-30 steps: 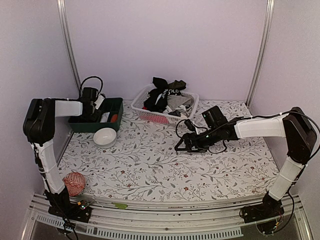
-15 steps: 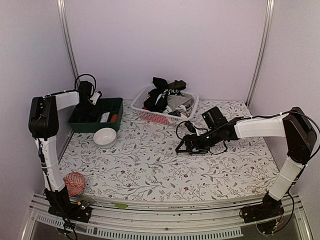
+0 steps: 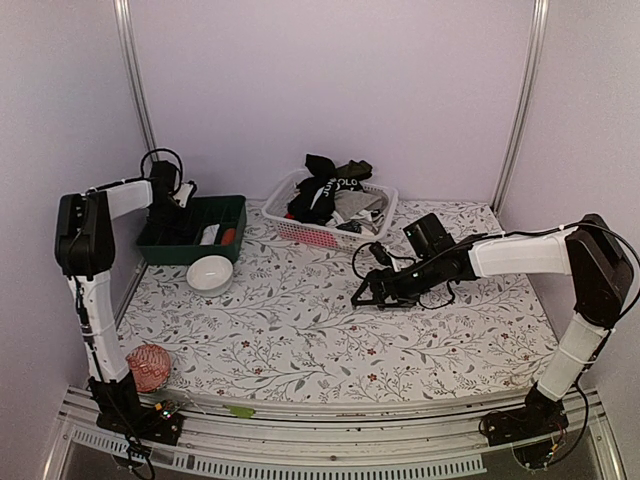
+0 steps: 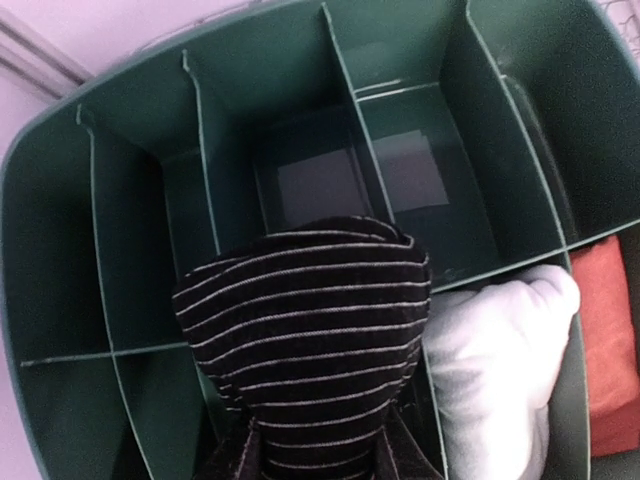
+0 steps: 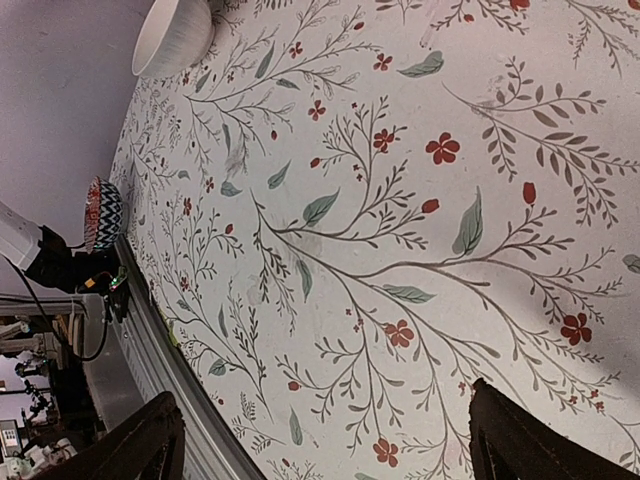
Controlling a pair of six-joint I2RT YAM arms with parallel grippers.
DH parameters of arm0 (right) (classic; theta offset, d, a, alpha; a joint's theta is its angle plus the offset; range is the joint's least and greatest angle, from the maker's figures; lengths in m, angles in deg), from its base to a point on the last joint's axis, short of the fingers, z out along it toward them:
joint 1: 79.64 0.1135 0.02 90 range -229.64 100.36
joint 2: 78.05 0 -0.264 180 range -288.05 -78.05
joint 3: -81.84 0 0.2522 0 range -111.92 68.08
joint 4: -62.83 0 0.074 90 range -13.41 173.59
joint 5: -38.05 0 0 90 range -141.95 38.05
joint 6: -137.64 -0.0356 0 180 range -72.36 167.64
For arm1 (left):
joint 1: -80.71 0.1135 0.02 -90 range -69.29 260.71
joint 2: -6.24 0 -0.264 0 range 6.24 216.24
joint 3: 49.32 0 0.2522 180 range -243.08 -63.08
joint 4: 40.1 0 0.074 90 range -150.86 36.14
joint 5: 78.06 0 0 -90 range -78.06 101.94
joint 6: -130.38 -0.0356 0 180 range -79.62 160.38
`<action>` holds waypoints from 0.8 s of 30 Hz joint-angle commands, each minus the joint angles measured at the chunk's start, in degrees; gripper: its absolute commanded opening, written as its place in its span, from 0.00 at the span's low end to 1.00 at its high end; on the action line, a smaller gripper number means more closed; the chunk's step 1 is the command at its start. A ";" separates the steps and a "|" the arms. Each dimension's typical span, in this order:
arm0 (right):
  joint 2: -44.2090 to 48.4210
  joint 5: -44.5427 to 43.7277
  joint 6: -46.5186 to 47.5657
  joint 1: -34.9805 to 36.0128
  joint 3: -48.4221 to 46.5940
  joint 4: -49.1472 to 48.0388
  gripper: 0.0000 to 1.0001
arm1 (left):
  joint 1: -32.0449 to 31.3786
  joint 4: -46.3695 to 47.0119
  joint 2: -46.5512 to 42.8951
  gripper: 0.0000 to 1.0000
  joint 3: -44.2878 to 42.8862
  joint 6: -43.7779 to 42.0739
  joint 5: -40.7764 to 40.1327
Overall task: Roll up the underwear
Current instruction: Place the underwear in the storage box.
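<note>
Clearly the risk sits first at the upper left of the top view, where the left claw (image 3: 172,192) hangs over the green divided bin (image 3: 236,204). It is closed partway around a striped underwear roll (image 4: 310,330), black with thin pale lines, gripped from above so that the bundle bulges out past the fingers. In the wrist view the roll hovers over the thin dividers (image 4: 205,180), not squarely over one cell. Let go from there, it would likely land astride a wall, or loosen and unroll as it drops. Soft cloth may also cling to the fingers as they open and be dragged back out. Just to its right a white roll (image 4: 495,370) already fills a cell, with a red item (image 4: 605,350) beyond it; pushing down there could squash or dislodge either one.

Further right, the remaining underwear (image 3: 325,185) lies heaped and tangled in the white basket (image 3: 290,228). A grab there could lift several pieces together or tip the light basket.

Right of centre, the right claw (image 3: 362,295) is spread fully wide and empty, low over the flowered worktop (image 3: 300,340). Its loose cable looks liable to snag the basket rim on a reach.
</note>
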 commanded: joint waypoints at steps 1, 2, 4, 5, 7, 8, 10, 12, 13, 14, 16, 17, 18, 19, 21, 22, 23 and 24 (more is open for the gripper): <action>-0.17 -0.81 0.00 0.03 -0.92 -0.72 0.99 | -1.47 -5.55 -1.68 0.00 4.40 2.54 -9.52; -0.41 -0.71 -0.09 0.05 -1.08 -0.85 0.99 | -1.66 -5.37 -2.38 0.00 4.95 2.63 -11.39; -0.79 -0.52 -0.24 0.03 -1.33 -1.28 0.99 | -1.82 -4.49 -3.66 0.00 5.45 2.67 -13.99; -0.97 -0.36 -0.38 0.06 -1.36 -1.48 0.99 | -1.93 -4.10 -3.96 0.00 5.56 2.62 -15.25; -1.35 -0.25 -0.42 0.02 -1.54 -1.72 0.99 | -2.27 -3.81 -4.01 0.00 5.22 1.90 -17.17; -1.53 -0.17 -0.44 0.06 -1.61 -1.74 0.99 | -2.43 -3.81 -3.92 0.00 4.96 1.45 -17.76; -1.65 -0.13 -0.28 0.07 -1.63 -1.76 0.99 | -2.91 -4.07 -3.78 0.00 4.23 0.43 -18.81; -1.63 -0.06 -0.14 0.08 -1.56 -1.66 0.99 | -3.63 -4.33 -4.18 0.00 3.75 -0.68 -19.20; -1.65 -0.06 -0.10 0.05 -1.51 -1.67 0.99 | -4.31 -4.14 -4.55 0.00 3.92 -1.56 -19.49; -1.62 -0.08 -0.09 0.03 -1.40 -1.76 0.99 | -5.01 -3.81 -4.86 0.00 4.12 -2.32 -19.56; -1.72 -0.03 -0.01 0.08 -1.35 -1.93 0.99 | -6.48 -3.78 -4.69 0.00 4.17 -3.53 -19.99; -1.80 -0.02 -0.07 0.04 -1.38 -1.91 0.99 | -7.17 -4.18 -4.31 0.00 3.95 -3.86 -20.46; -1.83 0.03 -0.02 0.08 -1.46 -1.92 0.99 | -7.91 -4.94 -3.78 0.00 3.39 -4.07 -21.12; -1.76 -0.02 -0.05 0.04 -1.40 -1.92 0.99 | -8.47 -5.77 -3.17 0.00 2.51 -4.06 -21.57; -1.60 0.09 -0.09 0.04 -1.32 -1.90 0.99 | -9.52 -7.35 -2.09 0.00 0.95 -4.07 -22.42; -1.56 0.05 -0.09 0.10 -1.30 -1.84 0.99 | -9.81 -8.04 -1.68 0.00 0.26 -4.07 -22.02; -1.43 0.08 -0.05 0.04 -1.21 -1.86 0.99 | -9.79 -9.18 -1.22 0.00 -0.50 -3.95 -20.67; -1.41 0.06 -0.01 0.03 -1.14 -1.87 0.99 | -9.79 -10.63 -0.46 0.00 -1.56 -3.77 -19.20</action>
